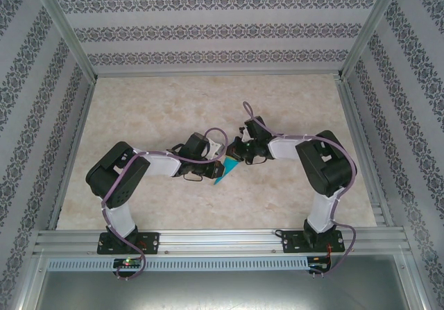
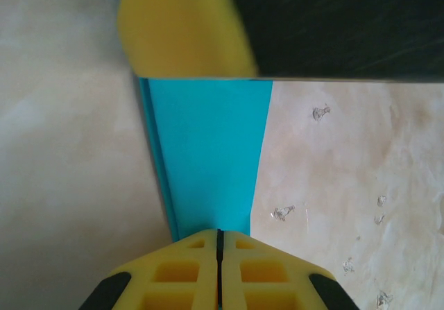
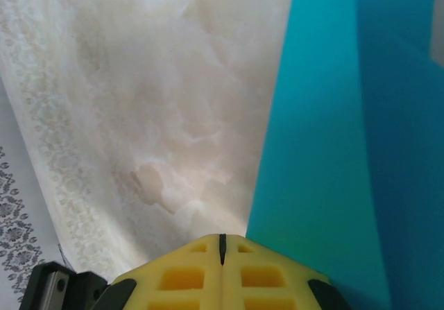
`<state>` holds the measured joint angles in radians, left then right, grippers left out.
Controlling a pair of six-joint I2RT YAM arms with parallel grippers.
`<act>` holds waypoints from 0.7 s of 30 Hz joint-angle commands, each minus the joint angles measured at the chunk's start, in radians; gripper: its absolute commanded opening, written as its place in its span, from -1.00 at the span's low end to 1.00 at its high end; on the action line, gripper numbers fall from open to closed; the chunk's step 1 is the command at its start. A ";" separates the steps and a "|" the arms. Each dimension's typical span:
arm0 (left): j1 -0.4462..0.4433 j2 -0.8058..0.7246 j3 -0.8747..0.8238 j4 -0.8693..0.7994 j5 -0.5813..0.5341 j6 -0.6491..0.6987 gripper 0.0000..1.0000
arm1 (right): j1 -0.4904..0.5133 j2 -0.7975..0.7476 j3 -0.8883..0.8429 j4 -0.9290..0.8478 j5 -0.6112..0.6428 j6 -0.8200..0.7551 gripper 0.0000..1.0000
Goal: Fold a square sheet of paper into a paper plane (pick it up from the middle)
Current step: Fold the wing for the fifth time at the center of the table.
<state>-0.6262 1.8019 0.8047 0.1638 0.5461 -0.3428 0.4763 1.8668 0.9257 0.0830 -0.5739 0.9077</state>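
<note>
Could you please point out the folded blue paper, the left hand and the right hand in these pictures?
folded blue paper (image 2: 208,157): left wrist view, on its flat middle panel.
left hand (image 2: 219,244): left wrist view, at the seam where its yellow fingertips meet, shut on the paper.
right hand (image 3: 222,247): right wrist view, at the closed fingertip seam.

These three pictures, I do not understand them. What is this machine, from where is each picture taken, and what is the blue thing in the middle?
The machine is two robot arms bolted at the near edge of a marble-patterned table. The wide picture comes from a fixed camera above and behind them. The other two come from small cameras on the wrists, so each shows its own yellow fingers at the bottom.

The blue thing is the folded paper, turquoise, already creased into a narrow pointed shape. The left gripper has its jaws shut on one end of it. The right gripper is shut too, but the paper lies beside its fingers, not pinched there. So the arms meet mid-table, only the left gripping it.
</note>
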 commanded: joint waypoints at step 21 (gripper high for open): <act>0.010 0.060 -0.106 -0.272 -0.053 0.041 -0.82 | -0.097 0.154 0.218 -0.208 0.184 -0.185 -1.00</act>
<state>-0.6262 1.8004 0.7910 0.1661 0.5468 -0.3317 0.4431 1.9671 1.1069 -0.1532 -0.5743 0.7586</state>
